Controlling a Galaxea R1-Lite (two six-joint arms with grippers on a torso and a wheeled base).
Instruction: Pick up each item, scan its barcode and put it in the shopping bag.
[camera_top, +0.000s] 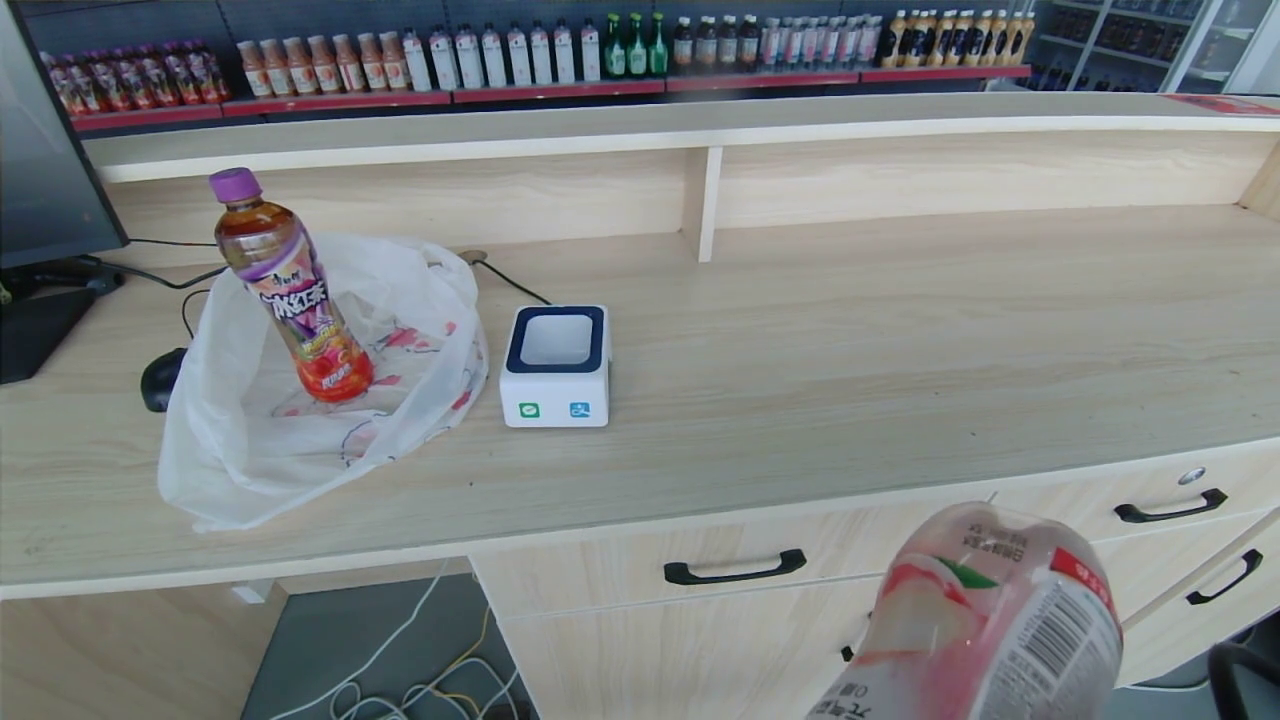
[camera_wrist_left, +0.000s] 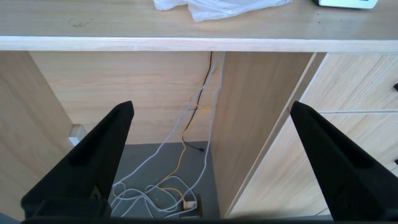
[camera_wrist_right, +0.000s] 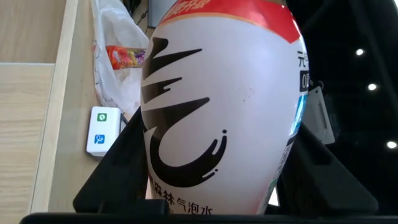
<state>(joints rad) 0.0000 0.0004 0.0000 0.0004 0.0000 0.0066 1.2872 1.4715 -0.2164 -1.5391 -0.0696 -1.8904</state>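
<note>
- Pale wood-grain counter (camera_top: 850, 350): long top with a raised back ledge; drawers with black handles (camera_top: 735, 570) below its front edge.
- White plastic shopping bag (camera_top: 250, 440): lies open and crumpled on the left part of the counter, just left of the scanner.
- Tea bottle (camera_top: 290, 290): purple cap, amber drink, bright label; stands in the bag, leaning a little to the left.
- Scanner (camera_top: 556, 365): white box with a dark-blue-rimmed window facing up, on the counter just beside the bag; its cable runs back toward the ledge.
- Peach drink bottle (camera_top: 985, 620): pink-and-white label with red band, barcode facing the head camera; held tilted in the air in front of the drawers, lower than the counter top and well right of the scanner.
- Right gripper (camera_wrist_right: 221, 180): black fingers clamped on either side of the peach drink bottle.
- Left gripper (camera_wrist_left: 211, 109): fingers spread wide with nothing between them, low in front of the counter, facing the open recess under it.
- Loose cables (camera_wrist_left: 180, 180): white and yellow, hanging down and coiled on the recess floor.
- Black mouse (camera_top: 160, 378): on the counter, just left of the bag.
- Dark monitor (camera_top: 40, 150): far left of the counter.
- Shelved bottles (camera_top: 560, 50): rows on red-edged shelving behind the counter.
</note>
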